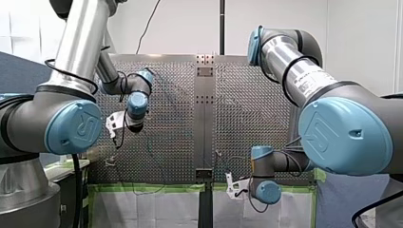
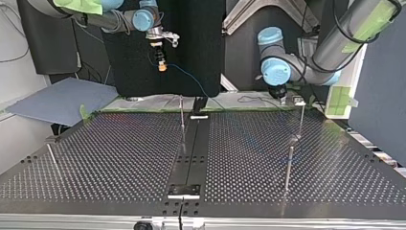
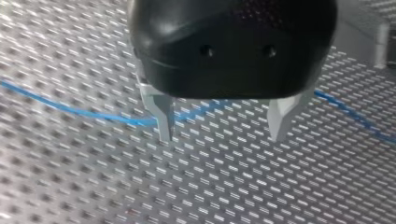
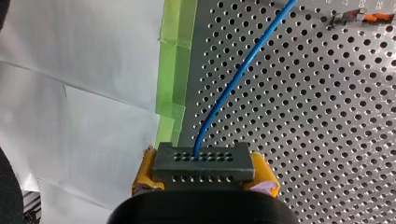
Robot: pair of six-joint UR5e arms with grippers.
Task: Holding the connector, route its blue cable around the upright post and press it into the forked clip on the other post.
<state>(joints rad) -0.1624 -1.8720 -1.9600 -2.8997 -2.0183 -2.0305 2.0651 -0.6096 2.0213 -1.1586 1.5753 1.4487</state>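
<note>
My right gripper (image 4: pixel 204 174) is shut on the grey connector (image 4: pixel 203 159), with a yellow pad (image 4: pixel 144 173) on each side of it. The blue cable (image 4: pixel 233 88) leaves the connector's face and runs off over the perforated table. At the top view's left, that gripper (image 2: pixel 162 61) hangs above the table's far edge, and the cable (image 2: pixel 191 81) droops down from it. My left gripper (image 3: pixel 223 133) is open well above the table, nothing between its metal fingers (image 3: pixel 164 122). The cable (image 3: pixel 79 111) lies on the plate behind them.
Several thin upright posts stand on the table (image 2: pixel 119 158): one near the middle strip (image 2: pixel 182 117), two at the top view's right (image 2: pixel 301 117) (image 2: pixel 288 167), one at its left (image 2: pixel 51 158). Green tape (image 4: pixel 175 70) edges the plate. A small orange-tipped fitting (image 4: pixel 359 17) lies ahead of the connector.
</note>
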